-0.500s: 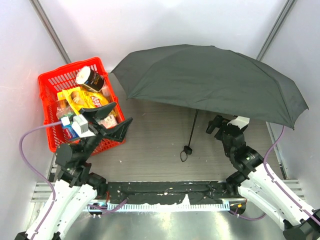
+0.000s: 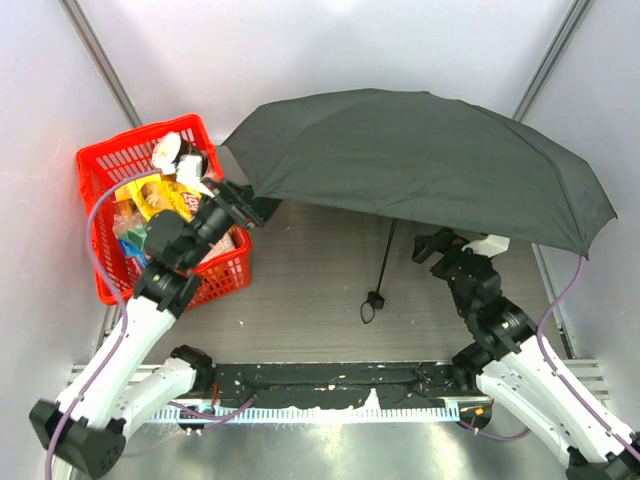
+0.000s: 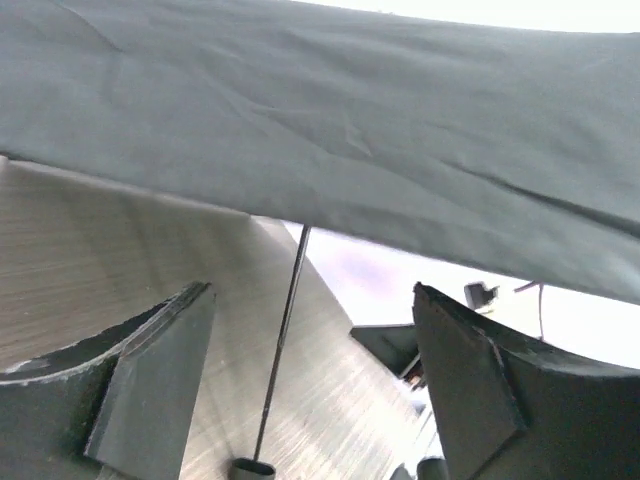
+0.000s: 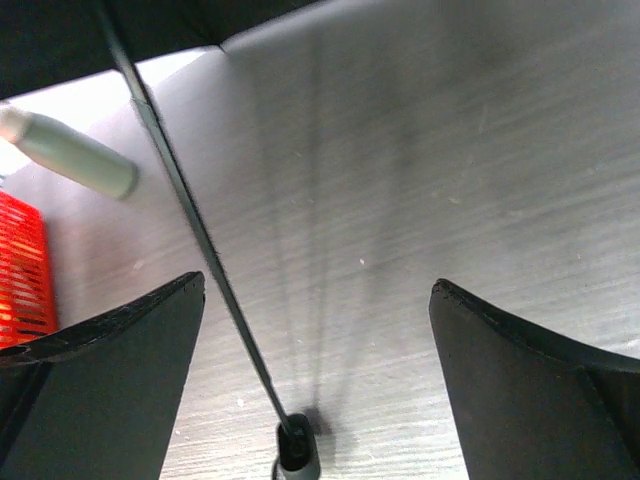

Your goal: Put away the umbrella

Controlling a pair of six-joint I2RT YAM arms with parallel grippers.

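Left gripper (image 2: pixel 257 207), jaws wide and empty, has swung from the red basket (image 2: pixel 90 210) to the canopy rim of the umbrella (image 2: pixel 420 160), which lies open on the table (image 2: pixel 300 290), and the right gripper (image 2: pixel 430 247), likewise wide and empty, flanks the shaft (image 2: pixel 387 250), so folding is judged not yet begun.

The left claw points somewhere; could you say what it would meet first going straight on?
Probably the umbrella: its canopy edge hangs ahead of the left claw, the shaft farther back, though depth is unclear.

Bright, even light; soft shadow beneath the umbrella (image 2: pixel 420 160); wrist-view glare
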